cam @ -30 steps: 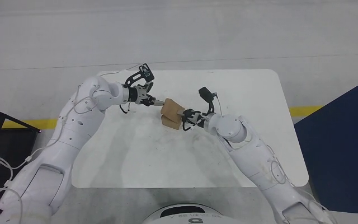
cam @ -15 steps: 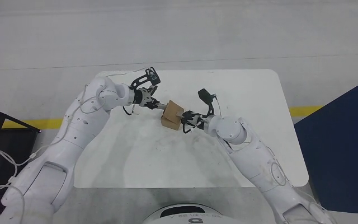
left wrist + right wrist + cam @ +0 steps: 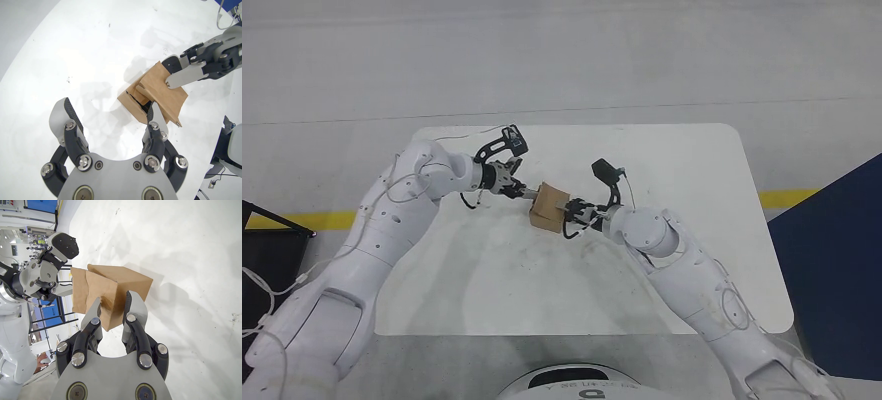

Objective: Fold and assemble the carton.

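The brown cardboard carton [image 3: 548, 205], flaps loose and one corner creased, is near the table's [image 3: 692, 170] centre. The right gripper [image 3: 113, 308] clamps the creased corner. The left gripper [image 3: 109, 103] is spread wide, one fingertip touching a flap.

2 glossy white segmented arms [image 3: 392, 215]; grey-fingered hands [image 3: 109, 102] on black linkages, silver screws [image 3: 84, 160], ribbed black pads [image 3: 72, 111].

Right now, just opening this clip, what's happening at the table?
The robot is putting together a small brown carton over the white table. The right claw is clamped on one corner of it, denting the cardboard. The left claw is open, with one finger poking at the gap by the half-tucked end flaps while the other finger stands clear. That end is not yet closed.
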`<state>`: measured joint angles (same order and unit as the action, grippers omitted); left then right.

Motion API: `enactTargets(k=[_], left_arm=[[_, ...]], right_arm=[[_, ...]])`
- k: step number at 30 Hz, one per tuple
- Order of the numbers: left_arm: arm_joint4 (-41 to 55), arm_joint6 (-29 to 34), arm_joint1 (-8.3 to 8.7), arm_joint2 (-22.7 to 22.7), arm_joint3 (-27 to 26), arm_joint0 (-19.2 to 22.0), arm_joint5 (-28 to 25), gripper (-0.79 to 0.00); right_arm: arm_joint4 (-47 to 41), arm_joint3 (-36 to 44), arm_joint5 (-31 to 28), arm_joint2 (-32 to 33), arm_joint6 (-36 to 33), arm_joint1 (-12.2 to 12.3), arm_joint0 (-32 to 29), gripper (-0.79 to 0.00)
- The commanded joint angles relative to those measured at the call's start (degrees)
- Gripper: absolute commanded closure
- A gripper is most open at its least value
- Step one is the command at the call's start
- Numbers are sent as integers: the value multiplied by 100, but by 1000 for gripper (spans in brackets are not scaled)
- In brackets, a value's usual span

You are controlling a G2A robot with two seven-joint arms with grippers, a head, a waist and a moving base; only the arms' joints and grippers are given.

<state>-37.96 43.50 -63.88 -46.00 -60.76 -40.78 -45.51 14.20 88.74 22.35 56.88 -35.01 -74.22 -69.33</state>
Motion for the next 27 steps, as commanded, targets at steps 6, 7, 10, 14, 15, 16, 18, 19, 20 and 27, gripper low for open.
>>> enactTargets(k=[6,7,10,14,15,16,18,19,20,27], left_arm=[[92,161,-8,30,111,42,65,-785],[94,162,-5,21,127,49,66,-785],[90,144,13,-28,154,68,66,-785],[59,166,43,-83,159,57,93,-785],[45,182,49,-91,158,52,108,-785],[42,183,55,-99,162,43,110,-785],[33,188,65,-111,164,32,111,-785],[20,190,70,-119,165,29,125,-785],[9,184,76,-131,163,26,132,-785],[116,-166,130,-313,-65,-34,-62,-785]], right_arm=[[66,-34,141,-73,34,-20,68,-225],[67,-39,151,-77,37,-22,76,-225],[78,-43,172,-82,51,-26,94,-237],[84,-37,203,-82,60,-30,105,-240],[90,-39,214,-87,57,-31,112,-240],[100,-44,229,-93,57,-33,120,-240],[108,-53,247,-110,55,-38,135,-240],[116,-59,258,-119,54,-40,143,-237],[116,-62,265,-125,54,-43,150,-234],[132,-86,334,-133,61,-53,185,-228]])
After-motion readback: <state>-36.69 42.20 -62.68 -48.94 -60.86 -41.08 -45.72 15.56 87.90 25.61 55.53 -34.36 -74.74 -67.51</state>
